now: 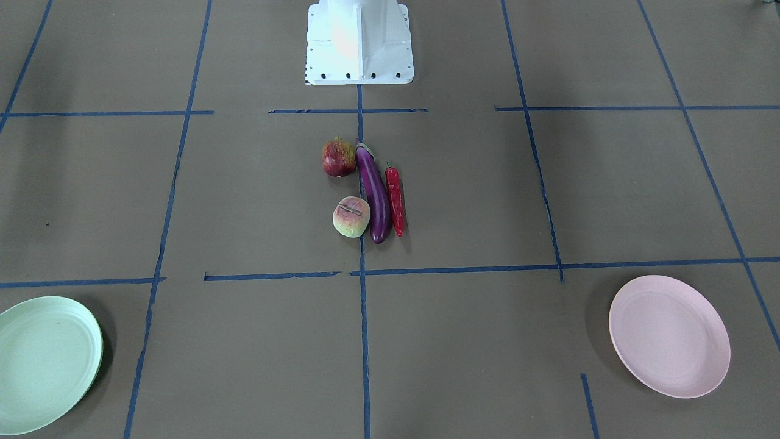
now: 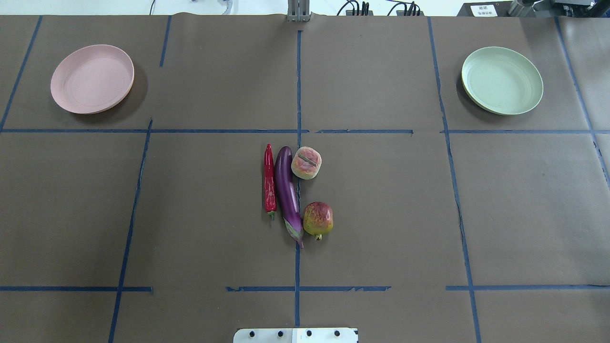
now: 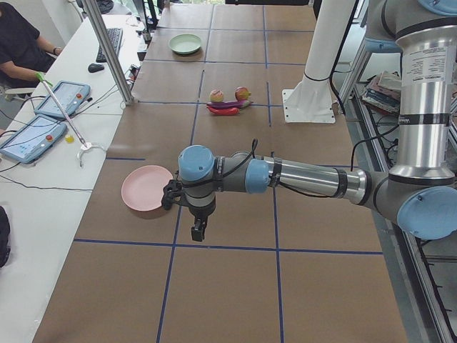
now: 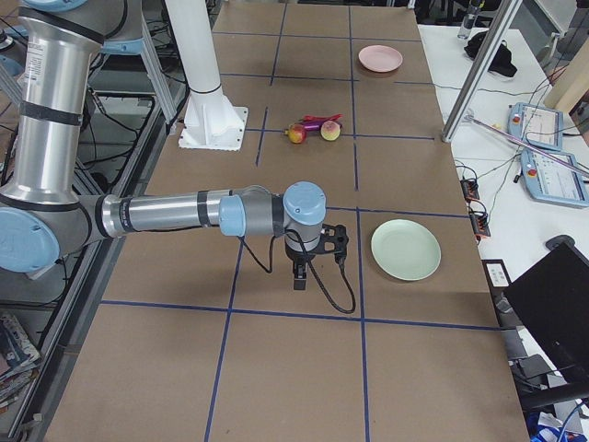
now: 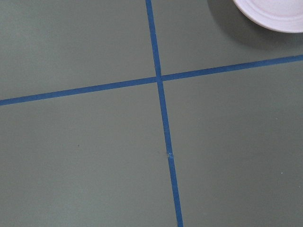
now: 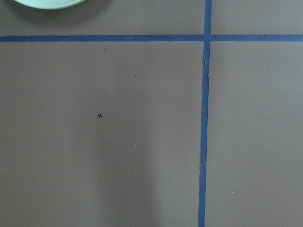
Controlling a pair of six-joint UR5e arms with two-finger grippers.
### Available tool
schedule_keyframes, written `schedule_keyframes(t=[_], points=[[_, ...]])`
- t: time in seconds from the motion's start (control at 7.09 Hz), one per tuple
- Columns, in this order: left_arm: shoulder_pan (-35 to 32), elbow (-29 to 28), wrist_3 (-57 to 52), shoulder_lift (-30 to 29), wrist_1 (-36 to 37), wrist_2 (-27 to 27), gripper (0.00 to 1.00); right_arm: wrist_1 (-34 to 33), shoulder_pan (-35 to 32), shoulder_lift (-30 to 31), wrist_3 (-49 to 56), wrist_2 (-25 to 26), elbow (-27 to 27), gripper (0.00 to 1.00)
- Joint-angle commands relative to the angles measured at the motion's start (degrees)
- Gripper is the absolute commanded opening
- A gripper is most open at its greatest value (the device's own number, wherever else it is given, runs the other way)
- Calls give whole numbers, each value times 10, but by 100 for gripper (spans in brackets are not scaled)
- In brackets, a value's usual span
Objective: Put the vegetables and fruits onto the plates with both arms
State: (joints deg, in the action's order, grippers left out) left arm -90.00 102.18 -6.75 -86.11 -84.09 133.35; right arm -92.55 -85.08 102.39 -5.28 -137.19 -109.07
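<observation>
The purple eggplant (image 2: 288,190) lies at the table's middle, with the red chili (image 2: 269,178) alongside on its left. The peach (image 2: 306,163) and the pomegranate (image 2: 318,219) sit on its right. The pink plate (image 2: 92,78) is far left and the mint green plate (image 2: 502,80) far right; both are empty. My left gripper (image 3: 198,232) hangs over the table near the pink plate (image 3: 147,189). My right gripper (image 4: 299,279) hangs near the green plate (image 4: 406,250). Both show only in the side views, so I cannot tell whether they are open or shut.
Blue tape lines (image 2: 298,85) divide the brown table into squares. The white base block (image 1: 359,42) stands at the robot's edge. A side bench holds tablets (image 3: 28,139), a metal post (image 3: 107,50) stands by it, and a person (image 3: 18,43) sits there.
</observation>
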Motion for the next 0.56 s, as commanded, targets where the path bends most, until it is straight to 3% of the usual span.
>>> schedule_keyframes(t=[0.0, 0.42], points=[[1, 9, 2, 10, 2, 2, 100, 0, 0, 1, -2, 1, 0, 100], [9, 12, 5, 15, 2, 3, 100, 23, 0, 3, -1, 3, -1, 100]])
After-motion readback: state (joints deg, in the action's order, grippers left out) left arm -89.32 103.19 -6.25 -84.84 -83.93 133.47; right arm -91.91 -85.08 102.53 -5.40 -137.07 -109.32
